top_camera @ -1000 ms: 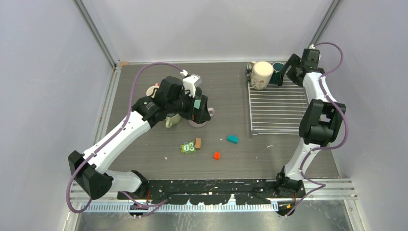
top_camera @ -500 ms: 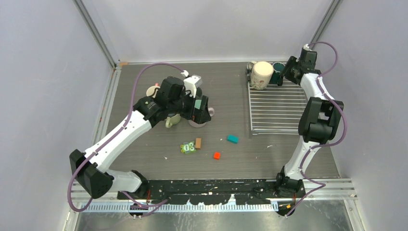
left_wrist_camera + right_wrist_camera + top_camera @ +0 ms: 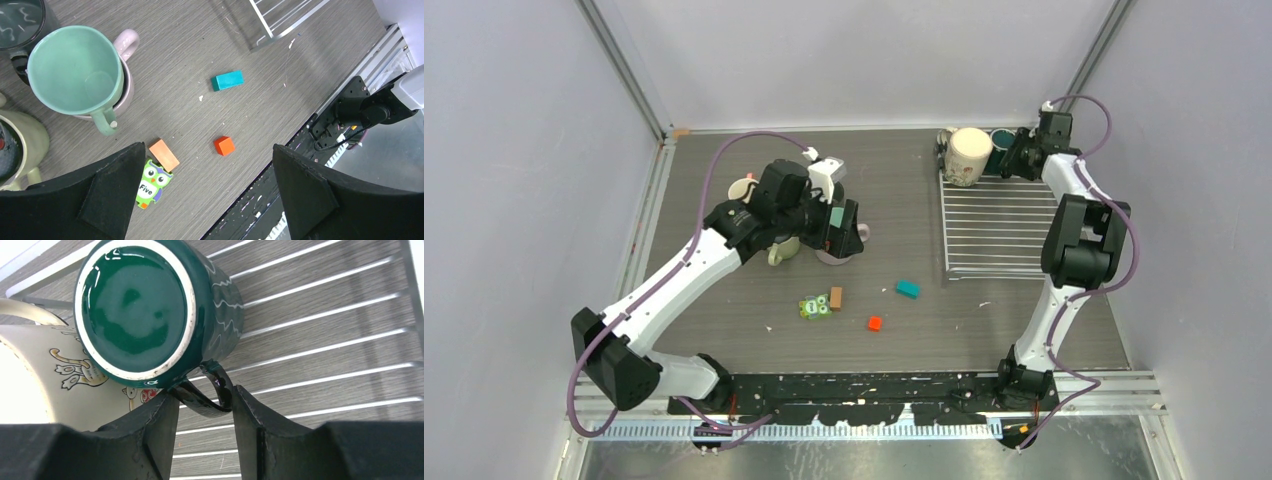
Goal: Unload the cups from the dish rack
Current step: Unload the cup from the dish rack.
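Note:
At the far end of the dish rack (image 3: pixel 1004 230) (image 3: pixel 325 315) a dark teal cup (image 3: pixel 1001 150) (image 3: pixel 135 310) stands upside down, bottom toward the right wrist camera. A cream cup (image 3: pixel 968 155) (image 3: pixel 45 380) stands beside it. My right gripper (image 3: pixel 1016 157) (image 3: pixel 205 407) is closing on the teal cup's handle, one finger on each side. My left gripper (image 3: pixel 834 225) (image 3: pixel 207 190) hangs open above the table. Below it a light teal cup (image 3: pixel 75 70) sits nested in a mauve-pink cup (image 3: pixel 129 42). A dark cup (image 3: pixel 20 20) and a pale green cup (image 3: pixel 25 145) (image 3: pixel 781 250) stand next to them.
Small toys lie on the table between the cups and the rack: a teal block (image 3: pixel 908 289) (image 3: pixel 227 80), a red cube (image 3: pixel 875 323) (image 3: pixel 224 145), an orange block (image 3: pixel 164 155) and a green owl piece (image 3: pixel 813 308) (image 3: pixel 150 182). Walls enclose the table's left, back and right sides.
My right gripper has moved in toward the teal cup at the rack's far end and is closing its fingers onto the handle. The left arm has stayed where it was.

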`<state>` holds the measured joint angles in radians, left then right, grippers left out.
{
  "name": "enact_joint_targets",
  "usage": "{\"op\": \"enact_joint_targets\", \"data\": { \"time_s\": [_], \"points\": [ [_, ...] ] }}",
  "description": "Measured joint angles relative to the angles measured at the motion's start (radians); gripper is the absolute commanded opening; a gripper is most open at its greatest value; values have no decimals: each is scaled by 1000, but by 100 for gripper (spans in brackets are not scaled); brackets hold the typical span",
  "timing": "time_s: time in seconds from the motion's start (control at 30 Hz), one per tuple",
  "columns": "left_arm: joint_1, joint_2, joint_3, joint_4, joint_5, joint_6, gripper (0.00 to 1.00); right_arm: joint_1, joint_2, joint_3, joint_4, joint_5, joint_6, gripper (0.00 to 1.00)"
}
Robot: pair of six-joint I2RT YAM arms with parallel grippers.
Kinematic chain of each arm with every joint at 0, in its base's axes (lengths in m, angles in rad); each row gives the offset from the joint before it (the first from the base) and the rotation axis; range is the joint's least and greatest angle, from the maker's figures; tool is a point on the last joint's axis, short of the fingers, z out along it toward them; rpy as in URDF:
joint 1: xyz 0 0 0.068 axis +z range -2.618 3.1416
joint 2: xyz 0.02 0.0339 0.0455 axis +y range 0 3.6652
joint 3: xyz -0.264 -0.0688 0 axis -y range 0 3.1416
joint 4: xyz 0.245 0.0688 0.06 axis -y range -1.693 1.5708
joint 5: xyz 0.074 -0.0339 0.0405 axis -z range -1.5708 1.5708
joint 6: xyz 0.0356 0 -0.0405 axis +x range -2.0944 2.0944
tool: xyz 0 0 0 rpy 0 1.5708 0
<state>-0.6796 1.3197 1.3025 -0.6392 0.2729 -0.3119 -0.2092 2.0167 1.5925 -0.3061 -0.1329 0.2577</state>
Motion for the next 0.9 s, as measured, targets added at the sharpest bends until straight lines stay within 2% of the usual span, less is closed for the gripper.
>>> {"op": "enact_joint_targets", "data": {
  "time_s": [0.33,0.53,0.9],
  "points": [
    [0,10,-2,0,0,0,100,23,15,10,0,11,-30,32],
    [0,16,-6,0,0,0,100,53,15,10,0,84,-57,23],
    [0,19,-8,0,0,0,100,79,-3,-14,3,216,-70,22]
  ]
}}
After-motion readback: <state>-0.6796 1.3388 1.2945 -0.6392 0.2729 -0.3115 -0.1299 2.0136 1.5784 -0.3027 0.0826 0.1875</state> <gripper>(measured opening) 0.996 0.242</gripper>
